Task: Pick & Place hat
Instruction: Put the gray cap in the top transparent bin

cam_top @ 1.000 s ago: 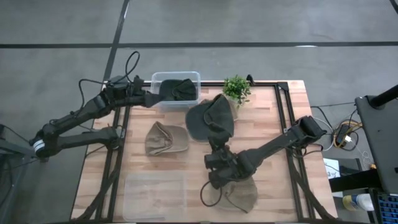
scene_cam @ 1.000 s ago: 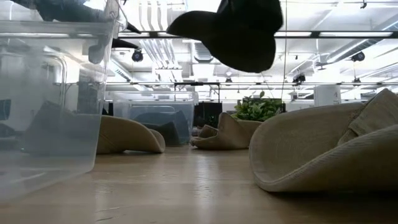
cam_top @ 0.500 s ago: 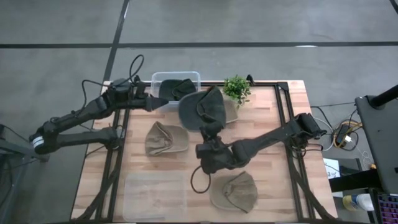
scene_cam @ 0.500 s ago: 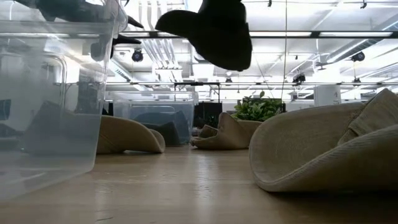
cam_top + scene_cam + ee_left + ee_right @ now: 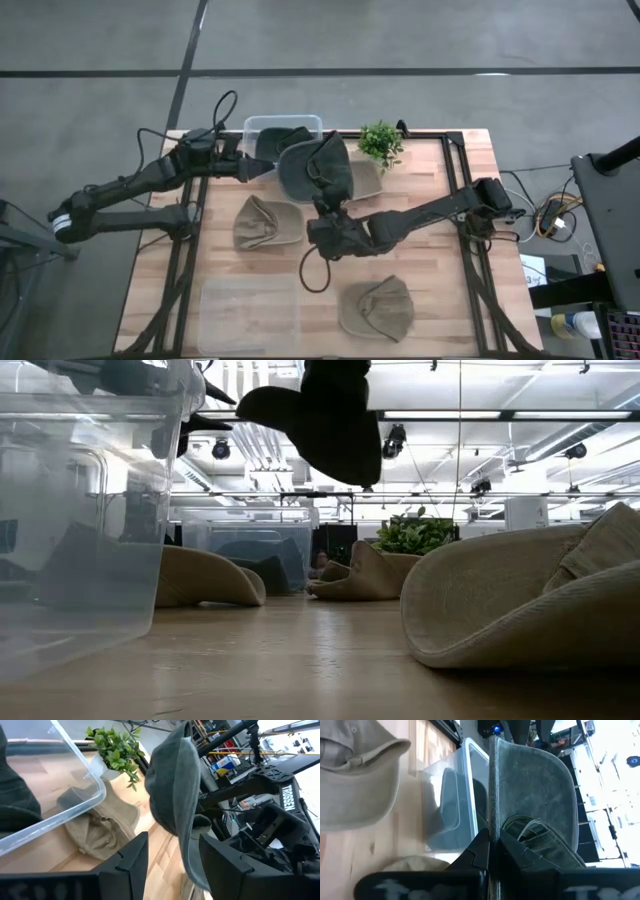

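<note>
A dark green hat [image 5: 312, 170] hangs in the air just right of the clear bin [image 5: 252, 128] at the table's far edge, with my right gripper [image 5: 323, 207] shut on it. In the low view the hat [image 5: 330, 420] is high above the table. My left gripper [image 5: 172, 865] stands open beside the bin, level, its fingers pointing at the hat's left side [image 5: 172, 795]; whether they touch it, I cannot tell. Another dark hat [image 5: 292, 142] lies inside the bin. My right gripper pinches the hat's edge [image 5: 492, 827] between its two shut fingers. The fingers come from the table's near side, slanting toward the far edge. The hat stands on edge beyond the fingertips, lifted clear of the table, with its strap [image 5: 525, 827] showing beside the fingers.
Tan hats lie on the table: one at the left middle [image 5: 265, 222], one near the front [image 5: 378, 308], one under the held hat's right side [image 5: 368, 182]. A small potted plant [image 5: 380, 142] stands at the far edge. A clear deep container [image 5: 248, 312] sits front left.
My right gripper has carried the dark green hat toward the table's far left, close to the bin, and has rolled somewhat. The hat stays lifted clear and now hangs next to the left gripper's open fingers.
</note>
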